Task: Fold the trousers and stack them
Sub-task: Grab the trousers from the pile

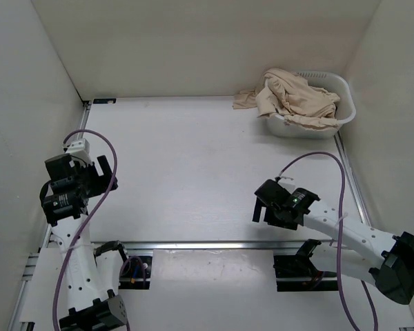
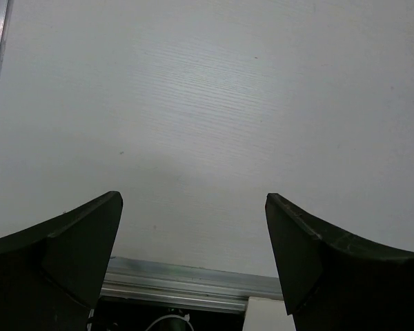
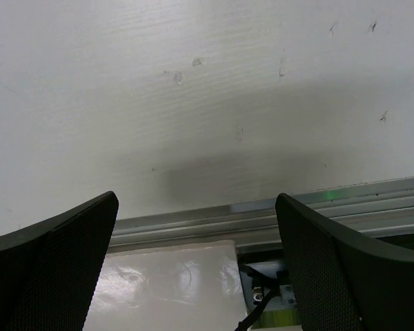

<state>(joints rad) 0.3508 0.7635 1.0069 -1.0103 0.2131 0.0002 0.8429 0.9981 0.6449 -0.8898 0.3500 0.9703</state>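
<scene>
Progress: nothing folded or stacked yet. Crumpled beige cloth trousers [image 1: 293, 96] sitting heaped in white plastic basket [image 1: 300, 129] at 1 o'clock on white table [image 1: 193, 165], part spilling over rim toward 9.

You are hovering left gripper [image 2: 193, 207] at 8 o'clock, jaws apart, empty. Right gripper [image 3: 196, 203] hovering at 5 o'clock, jaws apart, empty, well apart from basket.

Judging all steps remaining: pulling out, flattening, folding, stacking.

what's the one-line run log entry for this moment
stage: folding not started | trousers: heaped in basket, far right corner | left claw: open, empty | right claw: open, empty
</scene>
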